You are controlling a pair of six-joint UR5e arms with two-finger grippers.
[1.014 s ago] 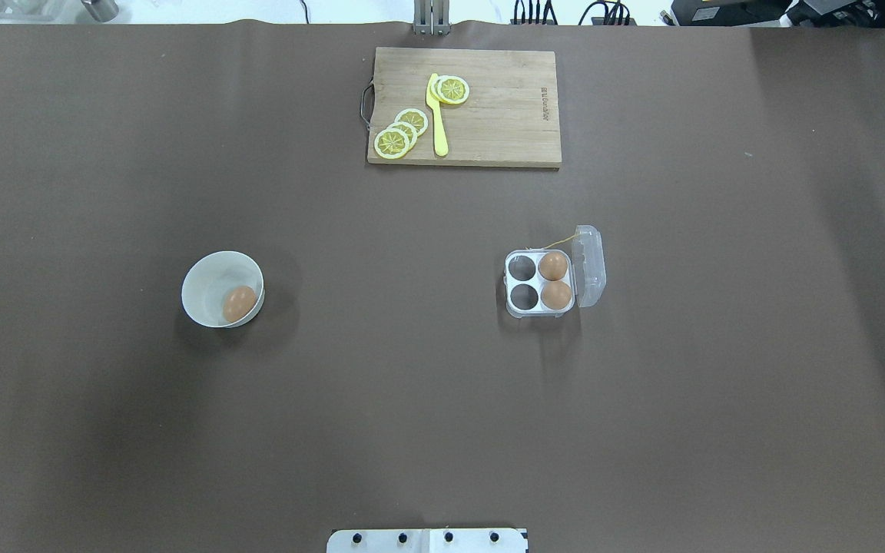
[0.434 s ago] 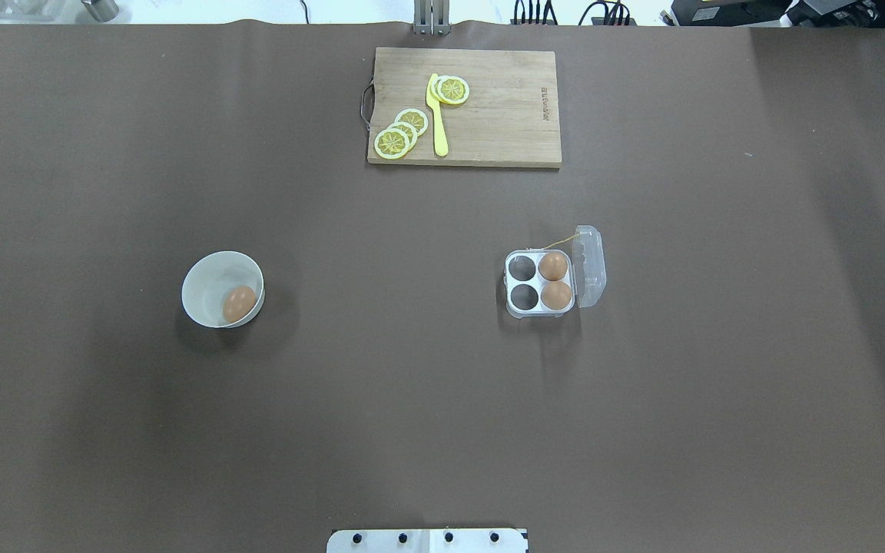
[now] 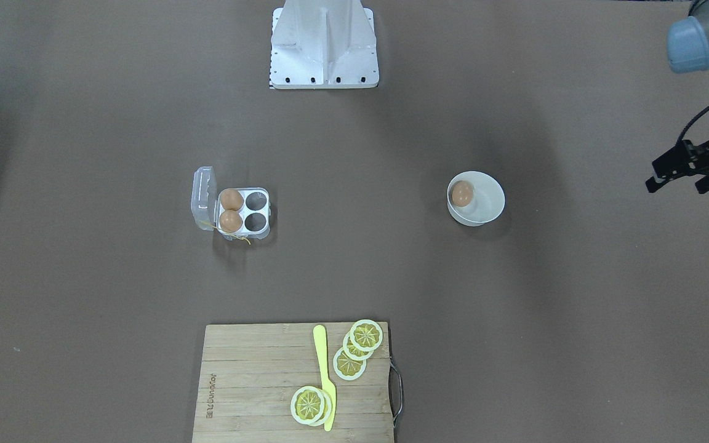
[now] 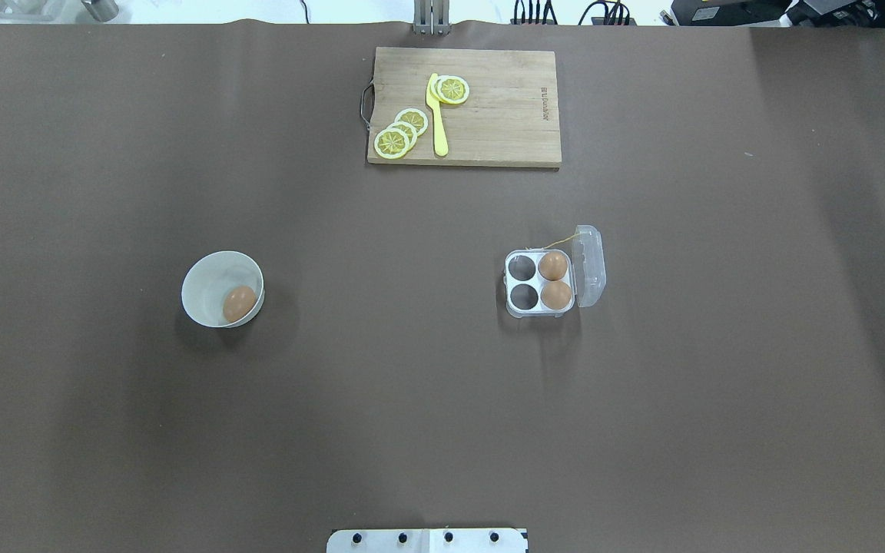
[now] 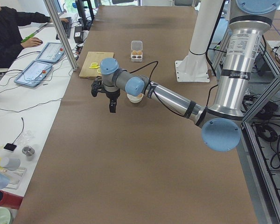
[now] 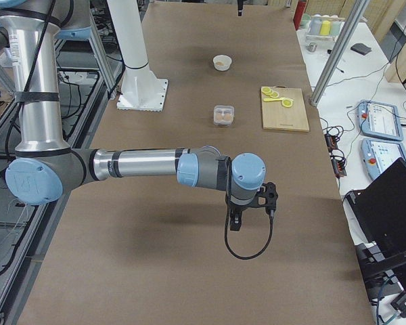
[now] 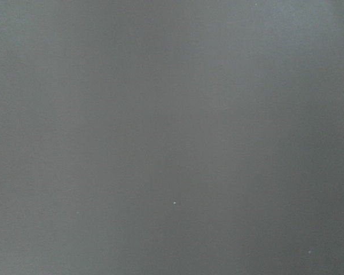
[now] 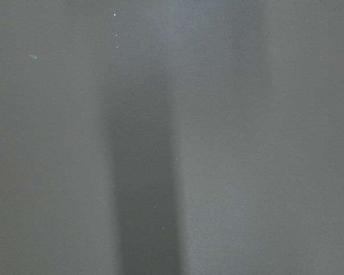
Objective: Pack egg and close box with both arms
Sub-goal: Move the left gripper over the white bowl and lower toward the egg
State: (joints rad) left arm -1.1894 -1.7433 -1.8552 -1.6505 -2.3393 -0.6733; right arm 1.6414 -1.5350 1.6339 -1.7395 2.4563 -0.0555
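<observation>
Left pincer (image 3: 680, 175) held above tabletop (image 4: 412, 384) toward robot's left end, well apart from bowl (image 4: 204, 276); wide open. Right pincer (image 6: 252, 213) held above tabletop at opposite end; opening cannot be told. Egg (image 4: 239, 304) seen lying in bowl. Box (image 4: 509, 290) found with lid (image 4: 590, 265) swung open; two other eggs (image 4: 553, 266) seated in cells beside lid. Cutting board (image 4: 504, 115) with lemon slices (image 4: 392, 142) and knife (image 4: 437, 123) noted at far edge.
</observation>
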